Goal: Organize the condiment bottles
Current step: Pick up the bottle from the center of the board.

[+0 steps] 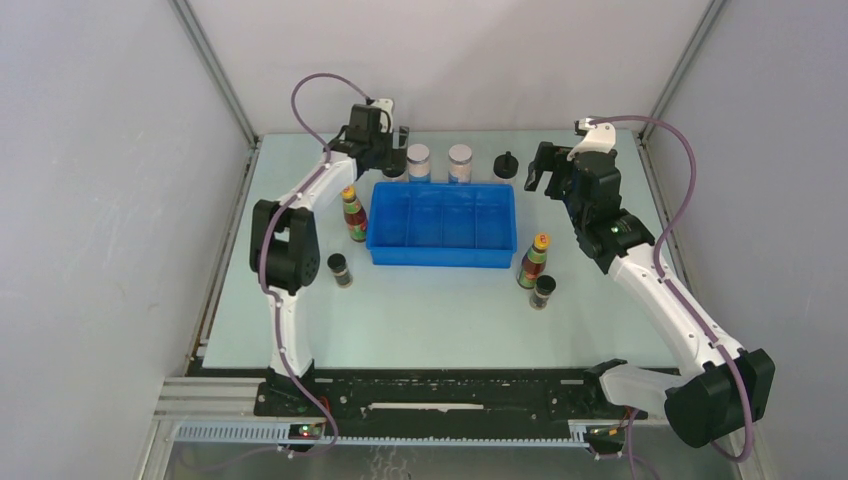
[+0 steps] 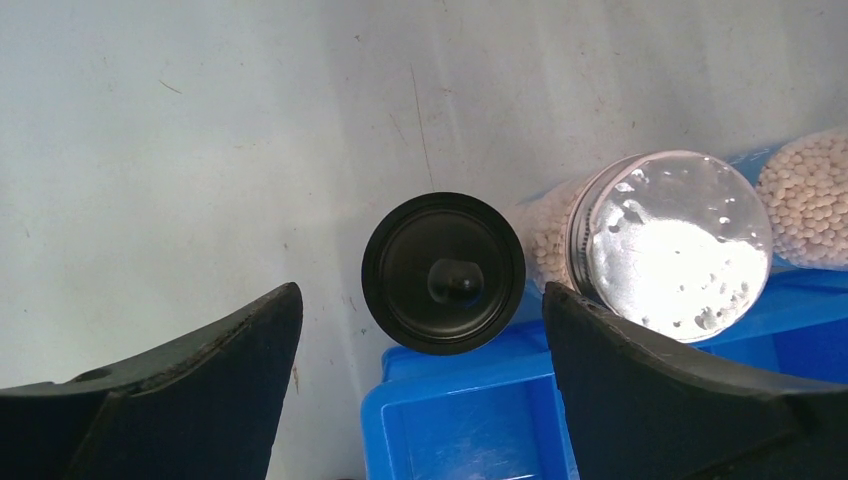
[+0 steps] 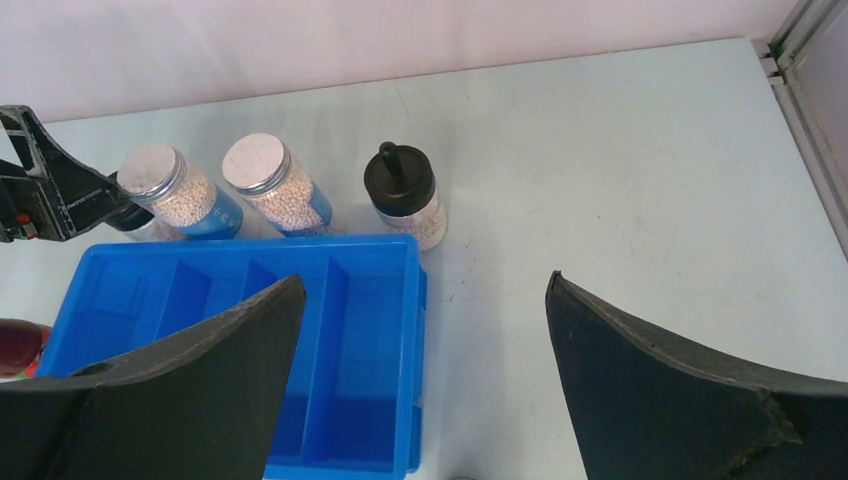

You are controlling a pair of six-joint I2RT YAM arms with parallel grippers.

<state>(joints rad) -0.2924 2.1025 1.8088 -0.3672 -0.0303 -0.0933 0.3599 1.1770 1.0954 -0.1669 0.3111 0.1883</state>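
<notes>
The left gripper (image 2: 421,300) is hanging spread open over a black knob-capped bottle (image 2: 443,272).
The bottle is standing upright directly beneath it, between the 2 fingers, with a white-lidded bottle (image 2: 668,245) of pale pellets just to its right. It is looking small, rigid and probably light. Its smooth round body could slip, so gripping across the wide cap seems safest. The blue tray (image 1: 440,258) under the gripper's near side is showing 4 empty compartments. The right gripper (image 3: 425,290) is hanging open too, holding nothing.
</notes>
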